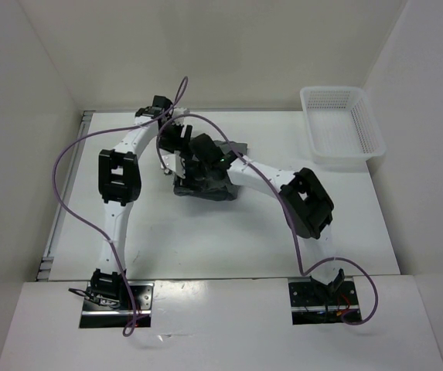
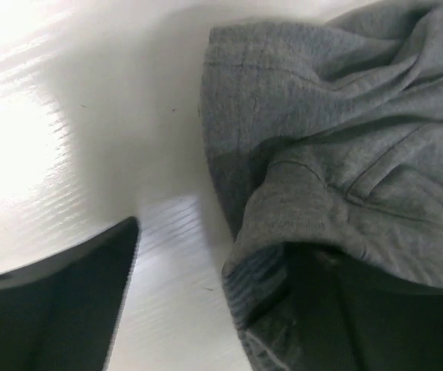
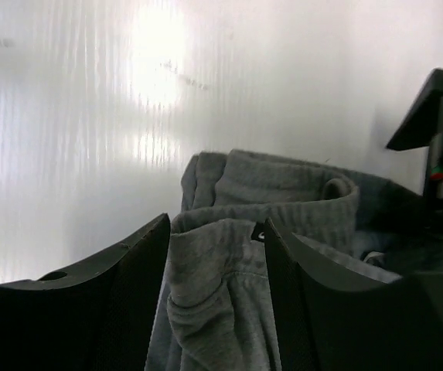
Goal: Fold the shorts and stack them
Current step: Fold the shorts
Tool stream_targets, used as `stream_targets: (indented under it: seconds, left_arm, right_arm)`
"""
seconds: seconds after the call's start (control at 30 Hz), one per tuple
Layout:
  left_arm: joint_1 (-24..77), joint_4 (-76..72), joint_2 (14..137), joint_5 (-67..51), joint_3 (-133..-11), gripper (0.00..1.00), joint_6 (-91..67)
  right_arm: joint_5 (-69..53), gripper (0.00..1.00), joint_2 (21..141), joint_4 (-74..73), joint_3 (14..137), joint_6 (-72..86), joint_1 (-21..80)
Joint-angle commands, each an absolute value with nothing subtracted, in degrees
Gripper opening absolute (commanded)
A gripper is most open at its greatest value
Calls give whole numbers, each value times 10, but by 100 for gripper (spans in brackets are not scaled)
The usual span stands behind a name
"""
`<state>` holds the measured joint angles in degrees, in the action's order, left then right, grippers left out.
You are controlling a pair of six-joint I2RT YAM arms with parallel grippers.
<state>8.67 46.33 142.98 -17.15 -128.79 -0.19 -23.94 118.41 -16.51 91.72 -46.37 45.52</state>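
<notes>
Top external view: the shorts are seen as a dark crumpled heap near the middle of the table. Both arms are bent over them, with the left gripper and the right gripper close to each other at the left end of the heap. The white basket stands well apart, at the far right corner.

In the left wrist view the jaws of the left gripper are spread wide and nothing is pinched; bare table is seen between them. However, one finger is covered by a hem of the grey cloth, which is draped over its tip. In the right wrist view the fingers of the right gripper are parted too. A thick roll of cloth lies in the gap, and it appears loose, not squeezed flat.

The fold is judged as not finished, because the cloth is bunched and wrinkled. If the left arm is lifted straight up, the hem resting on its finger could be carried along, and the heap would be pulled open. The same could be caused by the right gripper, since the roll seems to touch its inner faces and soft cloth catches easily. As the two grippers are so near, they could be knocked together when drawn away. If the heap is folded again without being smoothed, a lumpy, crooked stack may be obtained.
</notes>
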Motion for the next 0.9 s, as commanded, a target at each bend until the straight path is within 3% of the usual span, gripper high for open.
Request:
stream_targets:
  seconds: [0.0, 0.1, 0.3, 0.37, 0.53, 0.63, 0.87]
  left_arm:
    - [88, 477, 1398, -173, -1303, 87, 0]
    - [76, 477, 1343, -173, -1284, 100, 0]
    - [36, 457, 1177, -213, -1176, 100, 0]
    - [36, 462, 1146, -239, -1114, 96, 0]
    - [86, 503, 1092, -251, -1005, 71, 0]
    - [99, 516, 1099, -257, -952, 71, 0]
    - [112, 516, 1142, -289, -947, 84, 0]
  right_arm:
    - [-263, 58, 1141, -141, 962, -377, 457]
    - [-258, 58, 1101, -141, 969, -336, 452]
    - [-217, 58, 1014, -159, 862, -239, 363]
    - [-207, 58, 1000, -164, 833, -220, 340]
    - [-163, 58, 986, -159, 736, -207, 319]
    - [-163, 59, 976, -159, 708, -218, 319]
    - [-152, 60, 964, -154, 670, -218, 319]
